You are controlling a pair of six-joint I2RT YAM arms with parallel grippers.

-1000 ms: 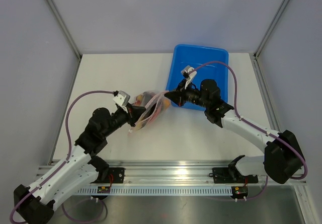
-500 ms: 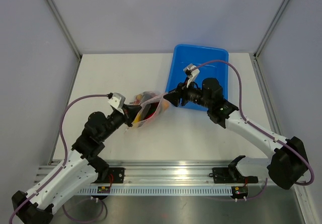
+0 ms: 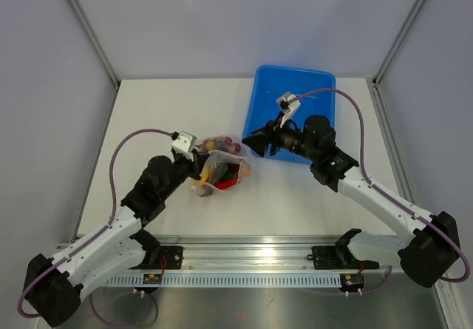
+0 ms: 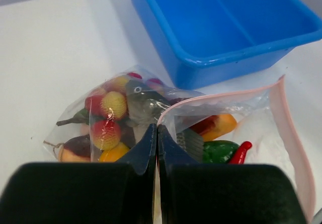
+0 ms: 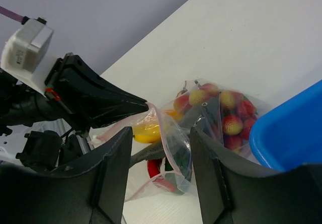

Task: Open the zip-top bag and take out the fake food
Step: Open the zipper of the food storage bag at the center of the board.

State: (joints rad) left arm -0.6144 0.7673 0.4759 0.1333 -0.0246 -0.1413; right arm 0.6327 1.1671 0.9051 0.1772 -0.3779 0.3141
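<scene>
One of the two steps appears complete. The zip-top bag (image 3: 219,168) lies on the table (image 3: 148,107) just beside the near-left corner of the blue tub (image 3: 325,81). Its mouth is parted, and the pink zipper strip (image 4: 289,133) curves clear of the opposite wall.

The left gripper (image 4: 156,131) is clamped on the near edge of the bag mouth, with the plastic pinched between its closed fingers. The right gripper (image 3: 250,143) stands spread and holds nothing. It is poised near the tub corner, facing the bag but apart from it.

Removal has not begun. All visible fake food (image 4: 113,104) is inside the bag:
- the grey fish (image 4: 143,100) and the round red-yellow pieces sit deep in the closed end;
- a green piece (image 4: 219,151), a red pepper (image 4: 240,153) and an orange piece lie nearer the mouth.

No item is seen on the table or in the tub. In judgement, every piece is left to be extracted, and the mouth may need further widening for access.
</scene>
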